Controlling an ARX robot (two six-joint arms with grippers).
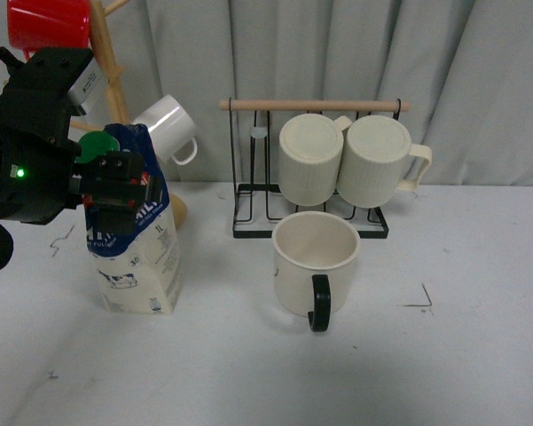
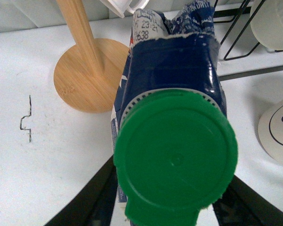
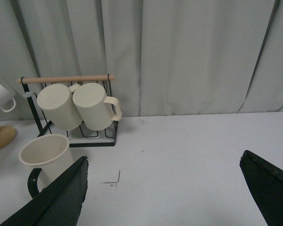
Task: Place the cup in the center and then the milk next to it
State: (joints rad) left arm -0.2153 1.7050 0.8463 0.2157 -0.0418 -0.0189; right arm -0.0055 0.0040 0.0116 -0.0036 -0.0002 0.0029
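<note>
- A white desk (image 1: 479,355) with a grey curtain (image 1: 479,53) behind.
- The cup (image 1: 315,266) sits in the middle already.
- Left jaws hold the milk (image 1: 137,266), off to its left; right jaws are spread wide, empty.
- Next, I think: move the milk beside the cup.

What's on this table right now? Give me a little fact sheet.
Centre: wide cream cup with black handle, upright
Left of it: blue-and-cream milk carton with green cap, upright, not touching cup
Left gripper: shut on carton's top
Right gripper: open, empty
Behind cup: black wire rack with wooden bar holding two ribbed cream mugs
</note>
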